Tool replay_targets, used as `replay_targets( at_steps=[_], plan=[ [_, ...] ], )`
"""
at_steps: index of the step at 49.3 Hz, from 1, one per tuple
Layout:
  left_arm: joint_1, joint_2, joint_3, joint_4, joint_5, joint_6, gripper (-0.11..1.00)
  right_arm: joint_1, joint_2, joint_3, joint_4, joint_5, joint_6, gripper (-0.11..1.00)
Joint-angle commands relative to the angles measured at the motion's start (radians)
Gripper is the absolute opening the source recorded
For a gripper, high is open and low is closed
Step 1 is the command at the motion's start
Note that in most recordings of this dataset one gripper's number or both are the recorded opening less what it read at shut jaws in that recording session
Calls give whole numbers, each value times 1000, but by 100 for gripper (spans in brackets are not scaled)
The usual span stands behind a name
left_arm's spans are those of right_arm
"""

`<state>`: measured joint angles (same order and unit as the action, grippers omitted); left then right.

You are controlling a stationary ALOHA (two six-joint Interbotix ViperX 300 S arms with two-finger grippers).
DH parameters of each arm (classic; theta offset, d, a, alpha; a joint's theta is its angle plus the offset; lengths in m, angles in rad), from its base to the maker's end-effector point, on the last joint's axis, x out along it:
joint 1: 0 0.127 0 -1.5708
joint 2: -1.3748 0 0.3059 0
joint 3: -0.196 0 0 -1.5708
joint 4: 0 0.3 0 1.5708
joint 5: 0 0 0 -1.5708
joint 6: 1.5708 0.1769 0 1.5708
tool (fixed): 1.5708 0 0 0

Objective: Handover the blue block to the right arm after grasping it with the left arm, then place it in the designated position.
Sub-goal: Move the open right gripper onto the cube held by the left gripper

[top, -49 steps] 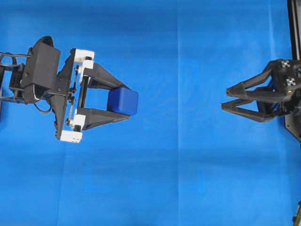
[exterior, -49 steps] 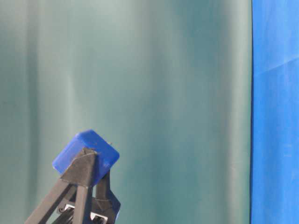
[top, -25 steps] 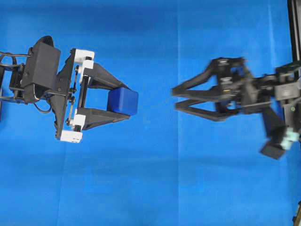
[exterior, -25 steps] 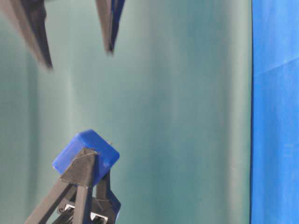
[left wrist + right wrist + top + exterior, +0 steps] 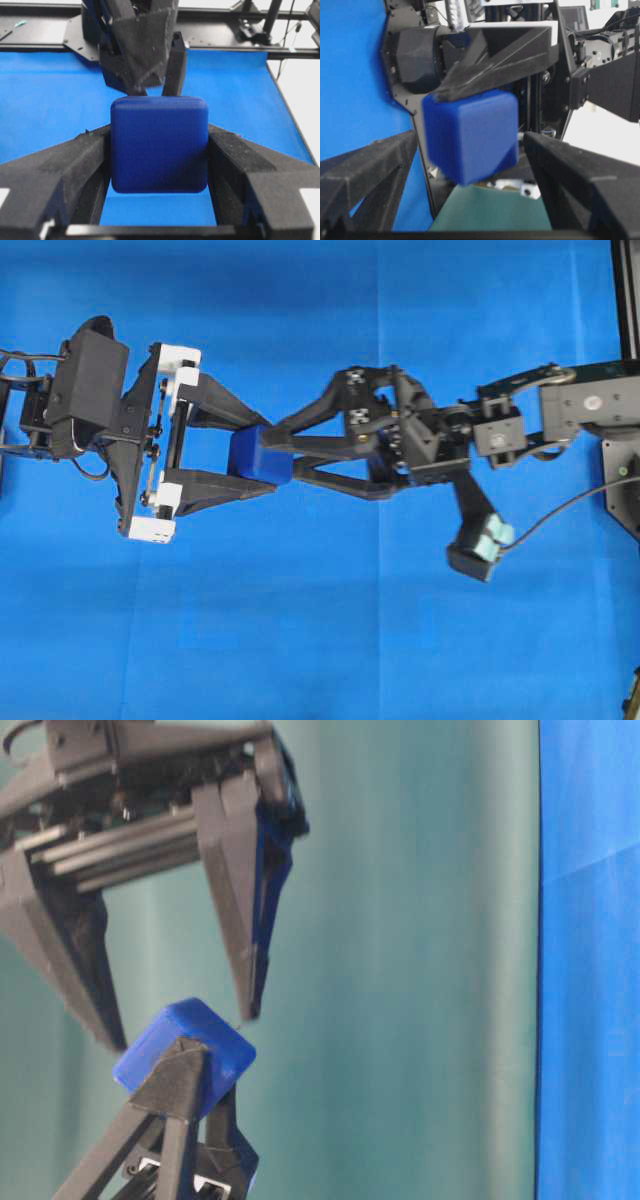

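The blue block hangs above the blue cloth, pinched between the two black fingers of my left gripper, which is shut on it. My right gripper has reached across from the right and stands open, turned crosswise to the left one. Its fingertips sit at the block's free end. From table level its two fingers come down on either side of the block, apart from it. The right wrist view has the block between wide-open pads. The left wrist view has it squeezed on both sides.
Blue cloth covers the table. A green backdrop stands behind the grippers at table level. A black frame rail runs along the right edge. The right arm's wrist camera hangs below its forearm.
The right arm has swept left from the table's right edge to the block, jaws open throughout. The left gripper and the block have not moved.
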<state>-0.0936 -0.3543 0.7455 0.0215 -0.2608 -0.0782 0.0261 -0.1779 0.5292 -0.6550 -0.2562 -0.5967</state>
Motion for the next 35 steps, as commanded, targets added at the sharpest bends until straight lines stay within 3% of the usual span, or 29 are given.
replay_targets(
  at_steps=[1,35],
  plan=[
    [2,-17,-14,-2,-6,-2,49,0,9,-51,0,-5,2,95],
    [2,-15,-12,-2,-3,-2,49,0,49,-98,0,11,3,95]
  ],
)
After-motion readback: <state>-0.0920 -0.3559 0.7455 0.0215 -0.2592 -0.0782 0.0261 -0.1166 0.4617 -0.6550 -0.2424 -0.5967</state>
